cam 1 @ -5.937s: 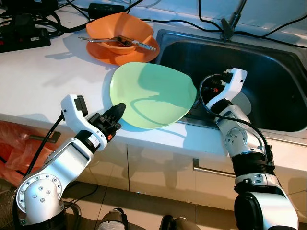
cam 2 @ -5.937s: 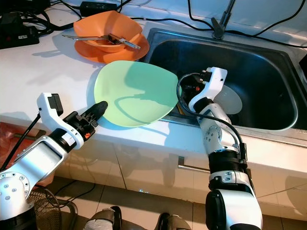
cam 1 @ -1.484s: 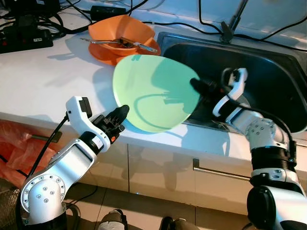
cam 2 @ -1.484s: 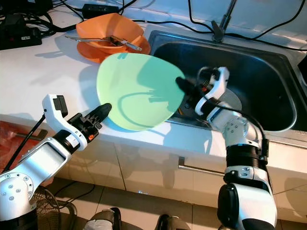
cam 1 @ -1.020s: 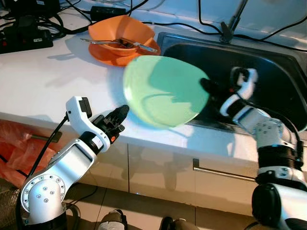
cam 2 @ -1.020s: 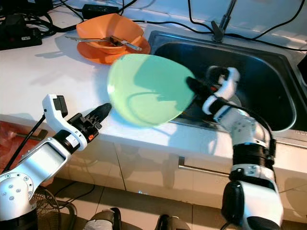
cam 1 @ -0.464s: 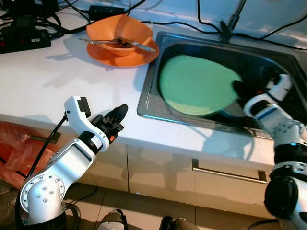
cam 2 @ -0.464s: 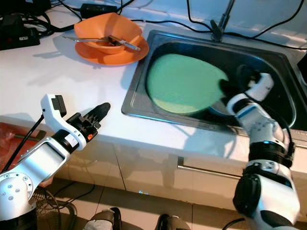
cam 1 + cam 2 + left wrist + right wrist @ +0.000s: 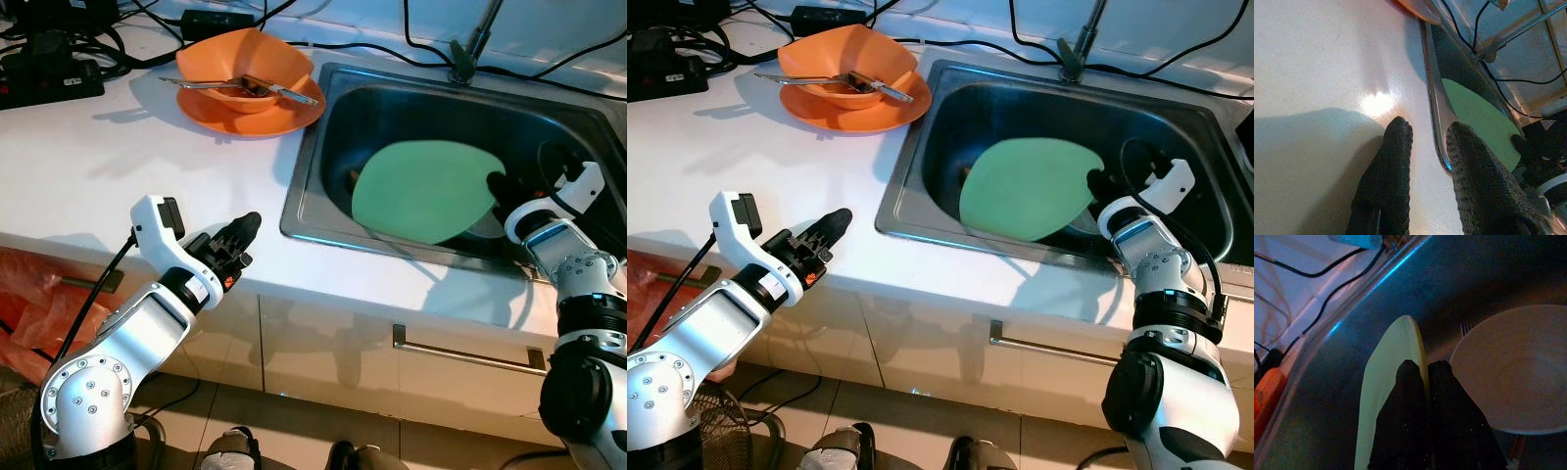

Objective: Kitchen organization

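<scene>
The left hand [image 9: 243, 231] is held just above the white desk [image 9: 118, 166] near its front edge, its two black fingers slightly spread and holding nothing. Further in, the green plate [image 9: 423, 189] is held tilted inside the steel sink [image 9: 313, 147], its rim pinched by the right hand [image 9: 1421, 377]. A white plate [image 9: 1518, 367] lies beside it. Farthest back, an orange bowl [image 9: 245, 61] with cutlery sits on the desk.
</scene>
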{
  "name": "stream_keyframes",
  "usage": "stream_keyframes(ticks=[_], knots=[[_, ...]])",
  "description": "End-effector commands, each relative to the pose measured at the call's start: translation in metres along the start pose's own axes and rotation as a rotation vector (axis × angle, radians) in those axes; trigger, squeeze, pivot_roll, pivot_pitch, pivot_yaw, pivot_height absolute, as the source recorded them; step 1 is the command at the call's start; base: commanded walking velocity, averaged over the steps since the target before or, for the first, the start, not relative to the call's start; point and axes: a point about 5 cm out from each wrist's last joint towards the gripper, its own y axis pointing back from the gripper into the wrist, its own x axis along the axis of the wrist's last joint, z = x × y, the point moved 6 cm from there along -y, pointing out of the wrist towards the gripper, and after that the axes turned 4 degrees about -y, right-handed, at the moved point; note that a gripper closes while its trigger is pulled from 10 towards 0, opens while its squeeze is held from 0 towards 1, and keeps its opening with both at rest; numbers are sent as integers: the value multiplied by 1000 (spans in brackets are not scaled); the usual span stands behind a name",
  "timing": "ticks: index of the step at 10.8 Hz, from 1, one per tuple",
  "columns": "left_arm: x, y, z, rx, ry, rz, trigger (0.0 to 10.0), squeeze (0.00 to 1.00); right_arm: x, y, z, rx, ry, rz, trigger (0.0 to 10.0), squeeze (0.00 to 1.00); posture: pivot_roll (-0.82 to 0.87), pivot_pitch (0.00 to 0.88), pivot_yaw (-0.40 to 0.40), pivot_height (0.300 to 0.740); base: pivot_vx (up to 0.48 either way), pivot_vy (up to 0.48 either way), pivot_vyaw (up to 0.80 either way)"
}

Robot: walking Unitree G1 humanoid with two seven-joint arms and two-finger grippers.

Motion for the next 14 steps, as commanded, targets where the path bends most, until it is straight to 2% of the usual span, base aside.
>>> stream_keyframes(ticks=[1,2,3,4,6,7,9,10,11,13,14], knots=[[-15,-1,-10,39,16,-61,10000,0,15,-2,-8,21,-16,59,0,0,129,163,-91,740,0,0,0],[-15,-1,-10,39,17,-60,10000,0,18,-2,-9,20,-3,72,0,0,130,163,-92,740,0,0,0],[-15,-1,-10,39,16,-59,10000,0,21,-2,-10,23,29,98,4745,0,129,164,-92,740,0,0,0],[-14,-2,-11,46,-7,-59,10000,0,30,-2,-16,16,147,165,10000,0,130,165,-92,740,0,0,0],[-15,-3,-9,42,-8,-55,10000,0,44,-2,-41,94,202,258,10000,0,128,166,-92,740,0,0,0],[-15,-3,-9,41,-13,-54,10000,0,45,-2,-45,104,236,272,10000,0,129,167,-93,740,0,0,0],[-15,-4,-9,45,-22,-53,10000,0,33,-3,-51,118,388,275,10000,0,129,167,-94,740,0,0,0],[-15,-4,-9,45,-32,-55,10000,0,20,-3,-56,143,502,258,10000,0,129,167,-94,740,0,0,0],[-15,-4,-9,48,-39,-57,10000,0,8,-4,-56,147,563,241,10000,0,131,169,-94,740,0,0,0],[-16,-4,-10,56,-61,-56,10000,0,8,-3,-55,141,595,264,10000,0,135,171,-96,740,0,0,0],[-14,-5,-9,64,-113,-49,10000,0,13,-3,-59,148,608,286,10000,0,134,170,-98,740,0,0,0]])
